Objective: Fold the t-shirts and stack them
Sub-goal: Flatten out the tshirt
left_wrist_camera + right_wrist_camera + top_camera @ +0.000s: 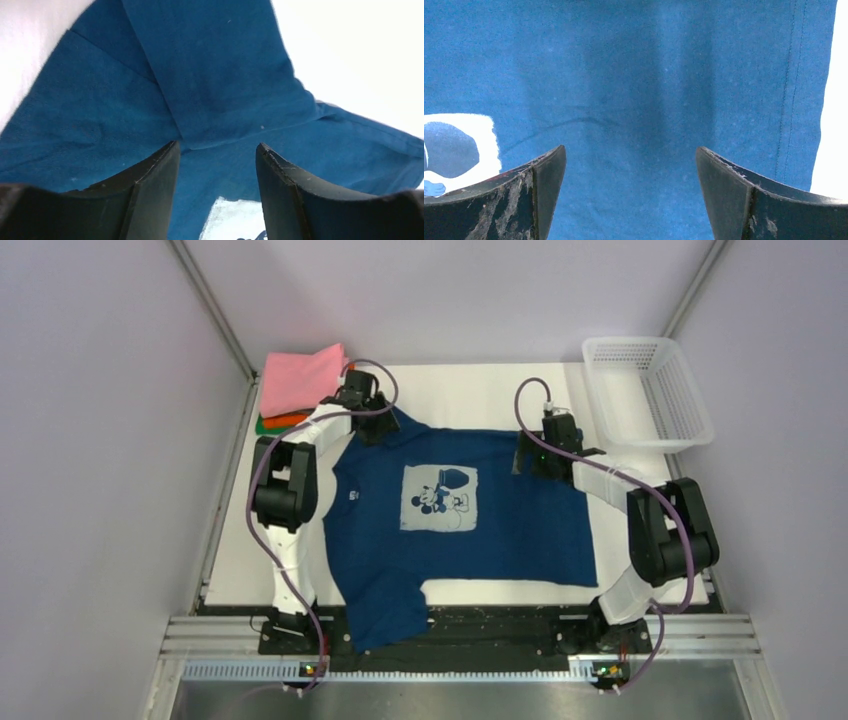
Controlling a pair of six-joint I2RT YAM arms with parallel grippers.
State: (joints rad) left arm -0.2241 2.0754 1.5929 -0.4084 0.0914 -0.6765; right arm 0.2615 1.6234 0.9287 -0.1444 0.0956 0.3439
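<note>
A dark blue t-shirt (pixel 500 525) with a white cartoon print (pixel 438 497) lies spread flat on the white table, one sleeve hanging over the near edge. Its far sleeve is folded in, seen in the left wrist view (pixel 220 75). My left gripper (pixel 375 430) is open over the shirt's far left corner near that sleeve (pixel 217 150). My right gripper (pixel 527 455) is open over the shirt's far edge by the hem, with only cloth (pixel 629 150) below it. A folded pink shirt (pixel 300 378) lies on orange (pixel 285 420) and green (pixel 266 427) ones at the far left.
A white plastic mesh basket (pixel 680 415) stands at the far right corner of the table (pixel 460 390). Grey walls close both sides. The arm bases and a metal rail (pixel 460 645) run along the near edge.
</note>
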